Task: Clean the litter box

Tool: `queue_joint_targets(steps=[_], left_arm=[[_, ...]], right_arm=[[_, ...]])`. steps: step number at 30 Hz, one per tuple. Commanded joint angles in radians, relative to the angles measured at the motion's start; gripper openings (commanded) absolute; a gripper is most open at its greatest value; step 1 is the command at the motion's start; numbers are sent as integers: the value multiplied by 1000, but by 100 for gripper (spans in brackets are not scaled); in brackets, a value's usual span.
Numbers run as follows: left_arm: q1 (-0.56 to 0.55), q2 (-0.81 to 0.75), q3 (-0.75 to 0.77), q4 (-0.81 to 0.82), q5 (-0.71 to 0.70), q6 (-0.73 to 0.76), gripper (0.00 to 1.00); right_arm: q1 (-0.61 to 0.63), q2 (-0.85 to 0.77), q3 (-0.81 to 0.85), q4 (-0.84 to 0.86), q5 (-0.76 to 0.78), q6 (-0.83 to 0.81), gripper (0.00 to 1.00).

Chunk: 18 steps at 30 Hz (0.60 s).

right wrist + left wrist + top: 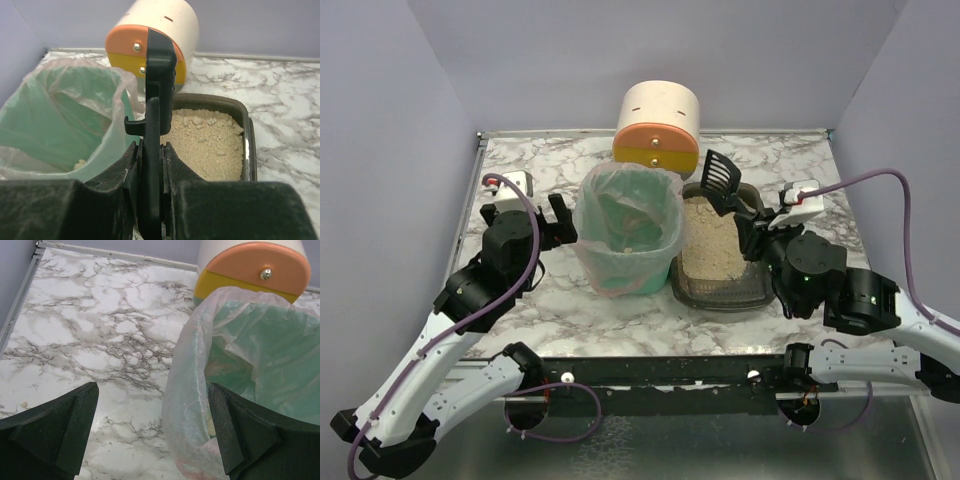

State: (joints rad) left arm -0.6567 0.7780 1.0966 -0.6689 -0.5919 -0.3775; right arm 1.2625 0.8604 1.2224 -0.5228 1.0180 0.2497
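Note:
The litter box (720, 297), a dark grey tray of beige litter (210, 145), lies right of the green bin (660, 268) lined with a clear bag (190, 390). My right gripper (750, 232) hovers over the tray's near right part, shut on the handle of a black scoop (718, 176). The scoop (160, 65) stands edge-on and upright, its head raised above the tray's far left corner, beside the bin. My left gripper (548, 208) is open at the bin's left side. In the left wrist view the bag's rim lies between its fingers (75, 425). Pale clumps (80, 163) rest in the bag.
A cream, orange and yellow cylinder (658, 125) stands behind the bin and the tray. Lilac walls close the table on the left, back and right. Marble tabletop (100, 330) shows left of the bin.

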Motion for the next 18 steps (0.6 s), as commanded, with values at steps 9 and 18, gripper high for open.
queue_joint_targets(steps=[9,18], left_arm=[[-4,-133,-174,204,-129,-15,99],[-3,-185,-234,219,-150,-6,99]], right_arm=[[-112,41,-152,-82,-54,197,1],[-426,153,-184,-23,-417,239,1]])
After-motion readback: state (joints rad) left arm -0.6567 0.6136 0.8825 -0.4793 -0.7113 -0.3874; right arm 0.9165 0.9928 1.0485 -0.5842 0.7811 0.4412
